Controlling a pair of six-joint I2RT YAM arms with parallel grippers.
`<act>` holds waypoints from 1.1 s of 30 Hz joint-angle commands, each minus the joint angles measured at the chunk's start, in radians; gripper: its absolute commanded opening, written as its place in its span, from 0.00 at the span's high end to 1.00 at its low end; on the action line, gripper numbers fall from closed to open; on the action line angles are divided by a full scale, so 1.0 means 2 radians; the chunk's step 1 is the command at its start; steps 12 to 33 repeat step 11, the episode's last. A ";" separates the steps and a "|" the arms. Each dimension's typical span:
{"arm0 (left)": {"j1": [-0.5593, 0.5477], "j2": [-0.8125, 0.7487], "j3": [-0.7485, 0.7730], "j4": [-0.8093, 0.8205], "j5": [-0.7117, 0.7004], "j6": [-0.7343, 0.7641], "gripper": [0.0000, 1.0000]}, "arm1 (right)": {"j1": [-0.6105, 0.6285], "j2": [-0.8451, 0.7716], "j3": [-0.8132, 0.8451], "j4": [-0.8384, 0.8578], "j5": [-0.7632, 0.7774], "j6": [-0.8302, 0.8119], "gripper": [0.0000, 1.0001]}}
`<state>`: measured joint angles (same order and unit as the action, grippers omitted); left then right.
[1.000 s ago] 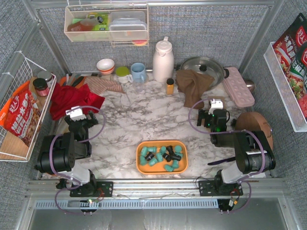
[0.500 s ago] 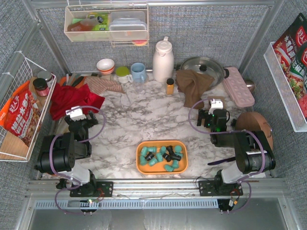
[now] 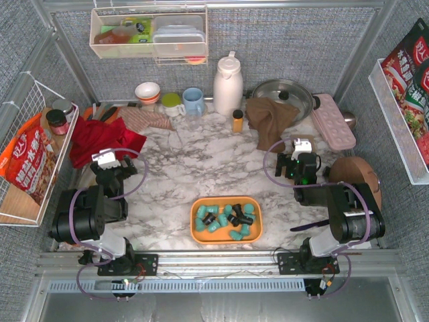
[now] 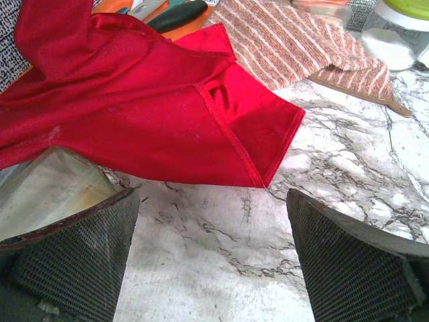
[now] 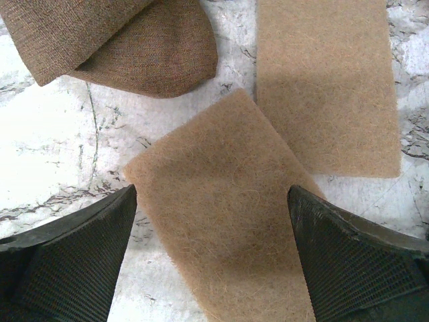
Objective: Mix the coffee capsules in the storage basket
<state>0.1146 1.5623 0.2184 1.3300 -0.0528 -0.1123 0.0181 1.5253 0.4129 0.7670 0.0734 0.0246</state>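
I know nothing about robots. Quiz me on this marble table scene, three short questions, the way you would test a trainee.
1. True or false: all the teal-green and black coffee capsules lie inside the shallow orange plastic storage basket.
2. Multiple choice: what lies on the marble just ahead of the left end effector?
A) a crumpled red cloth
B) a steel pan lid
C) a blue mug
3. Fill the gap: the right end effector, above a flat tan felt pad, has its fingers ___ (open or shut).

Key: 1 true; 2 A; 3 open.
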 commanded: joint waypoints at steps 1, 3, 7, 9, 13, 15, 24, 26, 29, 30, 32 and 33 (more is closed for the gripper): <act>0.001 0.001 0.002 0.013 0.001 0.000 0.01 | 0.000 -0.002 0.003 0.009 0.002 0.001 0.01; 0.001 0.001 0.002 0.013 0.001 0.000 0.01 | 0.000 -0.002 0.003 0.008 0.001 0.001 0.01; 0.001 0.001 0.002 0.013 0.001 0.000 0.01 | 0.000 -0.001 0.004 0.007 0.002 0.001 0.01; 0.001 0.001 0.002 0.013 0.001 0.000 0.01 | 0.000 0.000 0.004 0.006 0.002 0.000 0.01; 0.001 0.001 0.002 0.013 0.001 0.000 0.01 | 0.000 0.000 0.003 0.007 0.002 0.001 0.01; 0.001 0.001 0.002 0.013 0.001 0.000 0.01 | 0.000 0.000 0.003 0.007 0.002 0.001 0.01; 0.001 0.001 0.002 0.013 0.001 0.000 0.01 | 0.000 0.000 0.003 0.007 0.002 0.001 0.01; 0.001 0.001 0.002 0.013 0.001 0.000 0.01 | 0.000 0.000 0.003 0.007 0.002 0.001 0.01; 0.001 0.001 0.002 0.013 0.001 0.000 0.01 | 0.000 0.000 0.003 0.007 0.002 0.001 0.01; 0.001 0.001 0.002 0.013 0.001 0.000 0.01 | 0.000 0.000 0.003 0.007 0.002 0.001 0.01; 0.001 0.001 0.002 0.013 0.001 0.000 0.01 | 0.000 0.000 0.003 0.007 0.002 0.001 0.01; 0.001 0.001 0.002 0.013 0.001 0.000 0.01 | 0.000 0.000 0.003 0.007 0.002 0.001 0.01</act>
